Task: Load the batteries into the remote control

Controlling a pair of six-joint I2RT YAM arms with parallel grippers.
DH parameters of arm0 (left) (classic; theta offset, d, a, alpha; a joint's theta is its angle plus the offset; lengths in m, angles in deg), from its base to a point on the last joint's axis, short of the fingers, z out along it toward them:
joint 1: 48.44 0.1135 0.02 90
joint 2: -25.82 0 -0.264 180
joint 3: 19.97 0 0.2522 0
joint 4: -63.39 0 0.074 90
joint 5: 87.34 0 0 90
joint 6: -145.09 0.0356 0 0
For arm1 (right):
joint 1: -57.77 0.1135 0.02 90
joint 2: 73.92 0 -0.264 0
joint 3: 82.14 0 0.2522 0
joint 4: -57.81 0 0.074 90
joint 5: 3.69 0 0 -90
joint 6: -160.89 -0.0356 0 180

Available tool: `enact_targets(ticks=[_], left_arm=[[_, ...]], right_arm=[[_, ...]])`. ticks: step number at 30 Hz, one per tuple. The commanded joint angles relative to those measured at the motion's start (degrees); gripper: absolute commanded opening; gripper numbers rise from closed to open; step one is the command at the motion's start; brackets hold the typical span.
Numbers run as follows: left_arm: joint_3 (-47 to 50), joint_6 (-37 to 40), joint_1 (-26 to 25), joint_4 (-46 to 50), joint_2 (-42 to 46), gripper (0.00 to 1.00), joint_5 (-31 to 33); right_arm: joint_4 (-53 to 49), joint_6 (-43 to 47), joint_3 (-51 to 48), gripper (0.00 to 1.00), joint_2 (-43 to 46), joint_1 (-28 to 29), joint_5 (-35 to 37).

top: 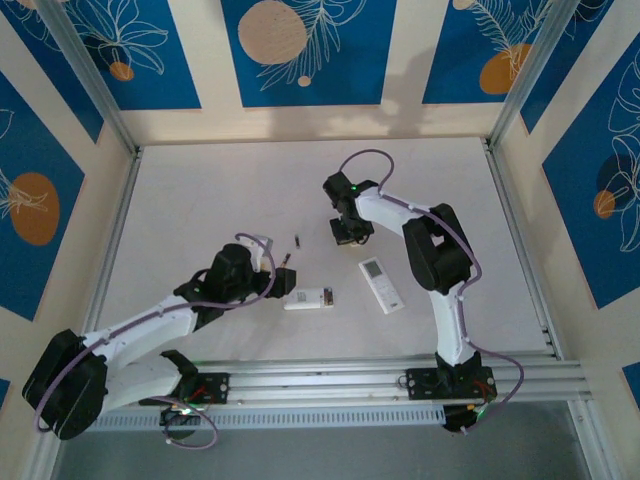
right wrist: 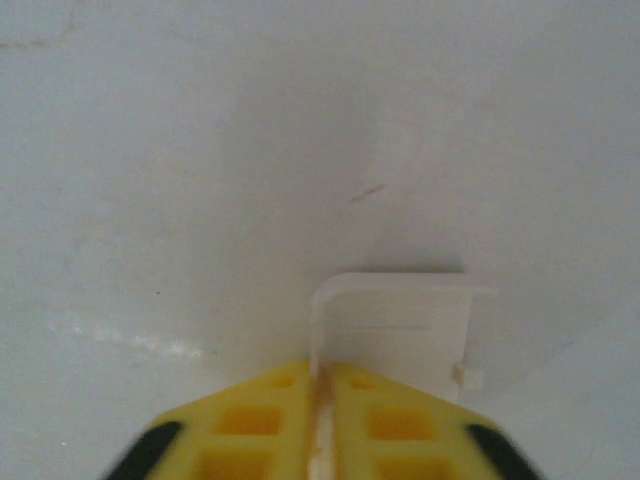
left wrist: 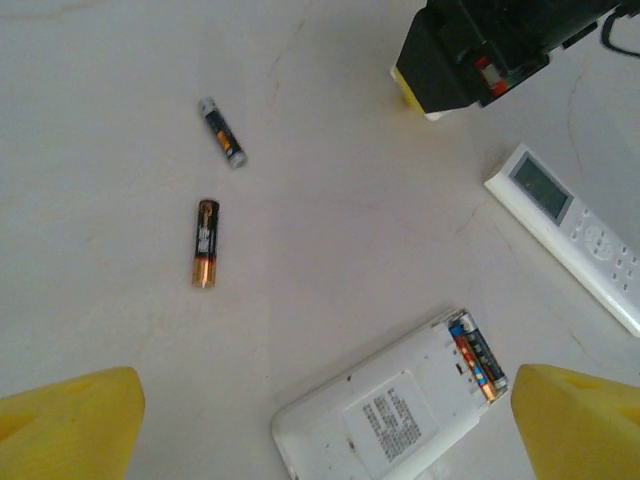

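— Batteries (left wrist: 476, 357), where?
— Some sit in the open-backed remote (left wrist: 385, 410)'s bay; two loose cells (left wrist: 205, 242) lie on the worktop (left wrist: 350, 230) beyond it. My left end effector (left wrist: 325, 420) gapes wide above that remote.
— The right?
— My right end effector (right wrist: 322, 400) pinches the battery cover (right wrist: 400, 335) by one edge, beyond the remote. I'd square it to the bay, then slide it flat.

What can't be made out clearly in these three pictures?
- Right wrist view: the white cover's near end, hidden inside the shut right gripper.
- Left wrist view: the open remote's lower end, cut off by the bottom edge.
- Top view: the loose batteries, too small for markings.
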Motion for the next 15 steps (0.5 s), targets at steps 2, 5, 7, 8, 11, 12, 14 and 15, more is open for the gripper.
enact_targets(ticks=[2,5,7,8,11,12,14,15], left_arm=[[3.4,7.7,-0.4,-15.3,1.8,0.92,-4.4],[7.0,19.0,-0.3,-34.6,1.7,0.94,-10.0],[6.3,27.4,-0.4,-43.1,-0.6,0.97,-12.8],[4.7,31.3,-0.3,-44.2,-1.8,0.97,-14.9],[-2.3,38.4,-0.3,-43.4,-6.2,0.99,-21.9],[-4.2,39.3,-0.4,-44.9,-8.6,0.99,-23.4],[-7.0,39.9,-0.3,-49.8,-12.2,1.00,-25.0],[-8.5,39.8,-0.3,-51.6,-13.8,1.00,-25.7]], right_arm=[[1.6,-0.5,-2.5,0.02,8.6,-0.5,-5.5],[6.7,-2.5,-7.1,0.01,19.9,-3.9,-21.6],[11.4,-6.0,-11.3,0.01,27.2,-7.7,-35.8],[13.9,-7.7,-13.0,0.01,29.8,-9.3,-41.4],[19.0,-12.1,-17.6,0.01,36.9,-12.6,-55.0],[19.7,-12.6,-18.6,0.01,38.8,-13.0,-57.4],[20.0,-12.5,-19.9,0.01,42.2,-12.9,-60.2],[20.2,-12.8,-20.4,0.01,43.5,-12.9,-61.3]])
